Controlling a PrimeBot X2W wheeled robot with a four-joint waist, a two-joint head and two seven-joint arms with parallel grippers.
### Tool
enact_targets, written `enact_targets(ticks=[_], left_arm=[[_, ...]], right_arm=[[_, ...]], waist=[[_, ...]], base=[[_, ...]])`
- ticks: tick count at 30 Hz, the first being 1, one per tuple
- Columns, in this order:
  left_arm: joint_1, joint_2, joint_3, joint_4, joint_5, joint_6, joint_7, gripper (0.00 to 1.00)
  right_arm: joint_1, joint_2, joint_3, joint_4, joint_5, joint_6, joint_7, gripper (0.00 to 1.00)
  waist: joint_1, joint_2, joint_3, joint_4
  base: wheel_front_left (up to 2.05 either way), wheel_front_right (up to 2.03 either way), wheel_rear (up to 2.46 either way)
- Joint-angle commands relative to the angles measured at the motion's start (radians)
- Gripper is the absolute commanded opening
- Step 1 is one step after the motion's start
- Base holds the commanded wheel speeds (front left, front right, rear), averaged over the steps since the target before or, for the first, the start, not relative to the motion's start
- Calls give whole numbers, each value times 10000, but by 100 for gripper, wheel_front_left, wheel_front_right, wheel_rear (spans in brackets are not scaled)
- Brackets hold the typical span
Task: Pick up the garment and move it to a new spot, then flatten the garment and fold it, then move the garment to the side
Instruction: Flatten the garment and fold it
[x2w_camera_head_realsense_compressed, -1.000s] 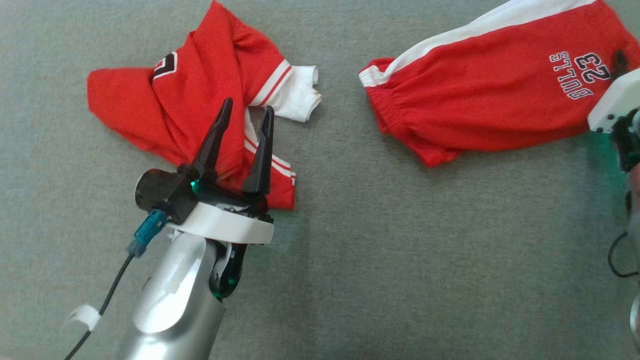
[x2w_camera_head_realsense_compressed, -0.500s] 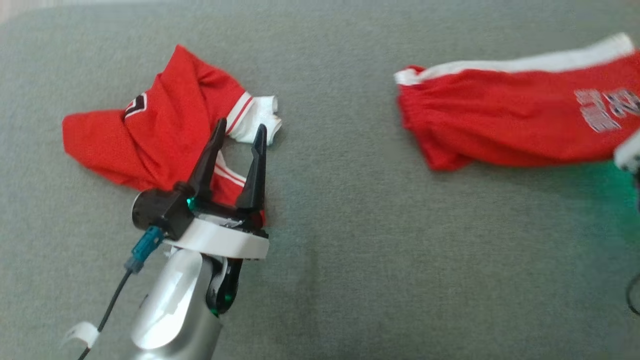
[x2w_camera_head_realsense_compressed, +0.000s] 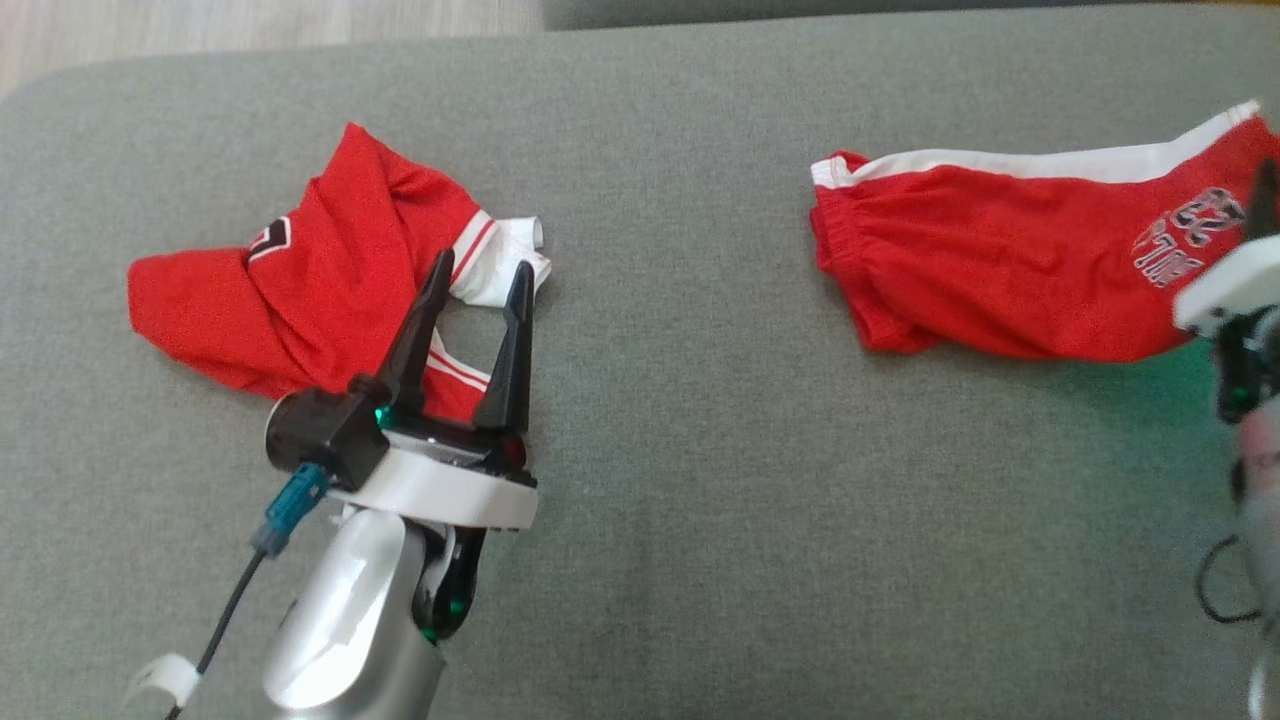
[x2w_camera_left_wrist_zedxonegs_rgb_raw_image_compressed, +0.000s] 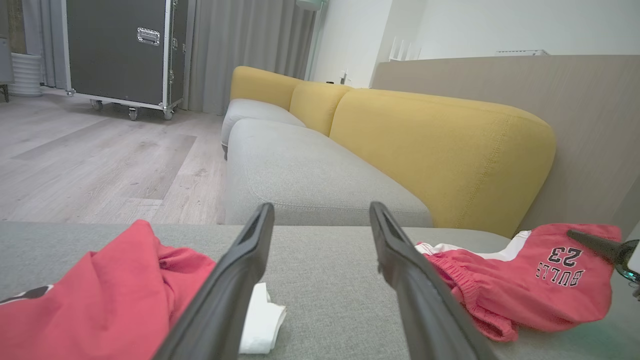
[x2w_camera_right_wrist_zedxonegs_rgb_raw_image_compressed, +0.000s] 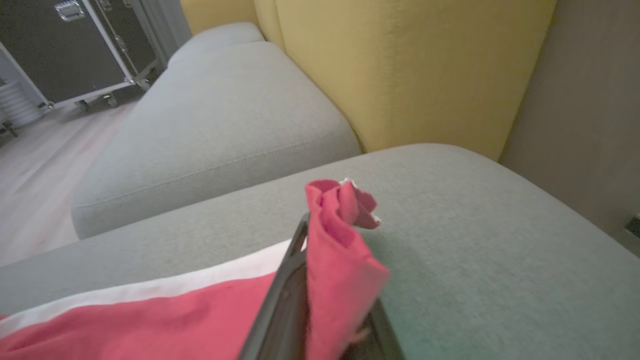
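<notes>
— The red shorts (x2w_camera_head_realsense_compressed: 1000, 270) have slid right, away from the red jersey (x2w_camera_head_realsense_compressed: 300, 290). The gap is wider than a second ago.
— And the right gripper (x2w_camera_head_realsense_compressed: 1263, 200)?
— It has closed on the shorts' leg end, at the grey cushion's (x2w_camera_head_realsense_compressed: 680, 450) right edge. Its wrist view shows red cloth bunched between the fingers; from the head that pinch is hard to make out.
— The left gripper (x2w_camera_head_realsense_compressed: 482, 265)?
— Spread wide and empty, over the jersey's near edge on the cushion's left. Bare cushion lies between the garments. Behind are a yellow backrest (x2w_camera_left_wrist_zedxonegs_rgb_raw_image_compressed: 440, 150) and a black case (x2w_camera_left_wrist_zedxonegs_rgb_raw_image_compressed: 115, 50).
</notes>
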Motion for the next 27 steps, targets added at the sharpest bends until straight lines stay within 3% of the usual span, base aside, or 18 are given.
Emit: enact_targets(ticks=[1, 13, 27], left_arm=[[2, 109, 338, -278, 77, -37, -51, 100], [316, 109, 470, -242, -28, 9, -51, 100], [502, 167, 413, -188, -109, 94, -51, 100]], right_arm=[[-346, 136, 334, -409, 45, -9, -149, 0], [36, 1197, 2516, -1643, 1295, -9, -302, 0], [874, 1479, 5470, -1982, 2515, -9, -223, 0]], waist=[[1, -1, -138, 18], [1, -1, -701, 288], [1, -1, -933, 764]], base=[[0, 0, 0], [0, 0, 0], [0, 0, 0]])
